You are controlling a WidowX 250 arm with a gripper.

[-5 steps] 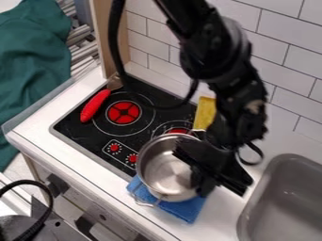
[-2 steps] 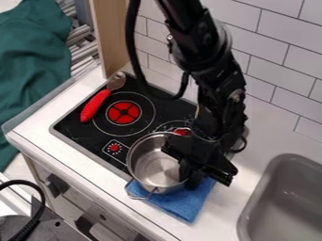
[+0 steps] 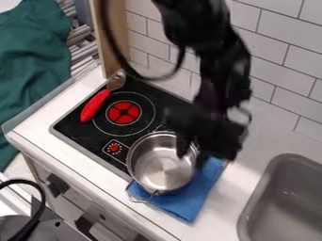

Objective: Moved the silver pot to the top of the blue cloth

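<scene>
The gripper (image 3: 194, 153) is low over the right side of the silver pot (image 3: 160, 167), a dark blur with its two fingers apart, one over the pot's inside and one outside the rim. The empty pot stands upright, its lower right part over the blue cloth (image 3: 189, 202) and its upper left part over the stove's edge. The cloth shows below and to the right of the pot, on the white counter. How much of it lies under the pot is hidden.
The black stove (image 3: 82, 134) has red burners and a red-handled utensil (image 3: 94, 106) on it. A grey sink (image 3: 286, 202) is at the right, and a tiled wall (image 3: 280, 73) rises behind. Green fabric (image 3: 31, 61) lies at the far left.
The pot first shifted left, then stayed put. The gripper has stayed low at the pot's right side and opened. More of the cloth's right part now shows.
</scene>
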